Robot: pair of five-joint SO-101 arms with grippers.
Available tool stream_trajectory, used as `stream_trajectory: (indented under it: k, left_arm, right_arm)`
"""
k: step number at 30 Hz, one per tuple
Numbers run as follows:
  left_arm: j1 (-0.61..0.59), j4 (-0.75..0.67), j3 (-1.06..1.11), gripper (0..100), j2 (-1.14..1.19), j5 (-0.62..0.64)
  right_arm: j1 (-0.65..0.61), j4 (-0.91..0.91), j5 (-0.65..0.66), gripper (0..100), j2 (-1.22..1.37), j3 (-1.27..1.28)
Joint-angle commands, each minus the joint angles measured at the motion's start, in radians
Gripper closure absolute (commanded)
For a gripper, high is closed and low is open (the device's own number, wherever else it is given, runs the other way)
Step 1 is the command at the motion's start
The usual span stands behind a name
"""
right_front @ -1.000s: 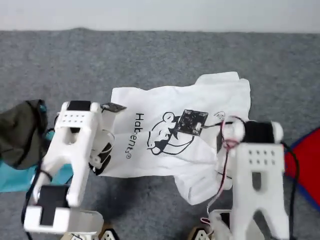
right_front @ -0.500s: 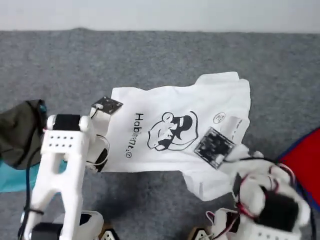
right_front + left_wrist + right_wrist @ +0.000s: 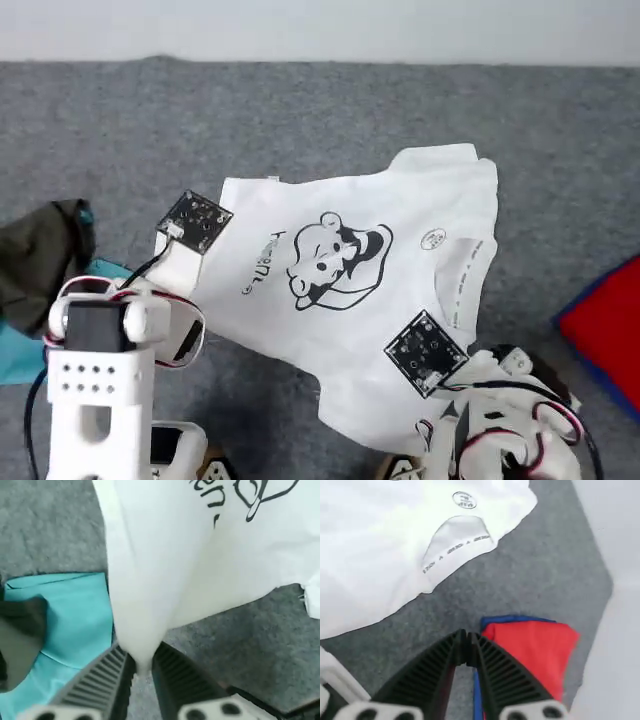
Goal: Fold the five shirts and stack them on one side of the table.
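Note:
A white shirt (image 3: 340, 260) with a black animal print lies spread on the grey table. My left gripper (image 3: 142, 666) is shut on a bunched fold of the white shirt (image 3: 165, 555) at its left edge, and the cloth rises in a cone from the fingers. The left arm (image 3: 100, 380) stands at the front left. My right gripper (image 3: 467, 641) is shut with nothing between its fingers. It hangs over bare carpet between the white shirt's collar side (image 3: 380, 545) and a red shirt (image 3: 532, 647). The right arm (image 3: 500, 430) sits low at the front right.
A dark olive shirt (image 3: 40, 265) lies bunched on a teal shirt (image 3: 20, 360) at the table's left edge. The red shirt (image 3: 605, 325) lies at the right edge on a blue one (image 3: 495, 620). Bare carpet (image 3: 320, 110) stretches behind the white shirt to the wall.
Both grippers have risen. The right gripper left its place over the shirt. The left gripper has lifted the shirt's left edge, skewing the print.

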Motion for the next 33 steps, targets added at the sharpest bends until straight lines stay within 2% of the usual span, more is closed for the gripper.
stream_trajectory:
  k: [1, 4, 7, 13, 15, 25, 29, 33]
  left_arm:
    - [-0.006, 0.032, -0.004, 99, -0.014, -0.015]
    - [0.0, 0.031, -0.002, 99, 0.025, -0.015]
    - [-0.005, 0.031, -0.002, 99, 0.083, -0.015]
    - [0.0, 0.031, -0.002, 99, 0.167, -0.015]
    - [0.0, 0.031, -0.004, 99, 0.178, -0.015]
    - [-0.006, 0.031, -0.005, 99, 0.189, -0.015]
    - [-0.006, 0.031, -0.005, 99, 0.189, -0.014]
    - [-0.006, 0.031, -0.005, 99, 0.189, -0.014]
  right_arm:
    - [0.013, 0.03, -0.012, 98.9, -0.005, 0.069]
    - [0.013, -0.008, -0.035, 98.9, -0.005, 0.201]
    - [-0.002, -0.117, -0.132, 98.2, -0.004, 0.307]
    - [-0.193, -0.191, -0.279, 80.2, 0.045, 0.336]
    - [-0.243, -0.213, -0.315, 77.5, 0.111, 0.336]
    - [-0.43, -0.348, -0.419, 77.5, 0.693, 0.299]
    - [-0.501, -0.321, -0.523, 74.7, 0.984, 0.137]
    - [-0.512, -0.306, -0.598, 69.5, 1.225, -0.031]
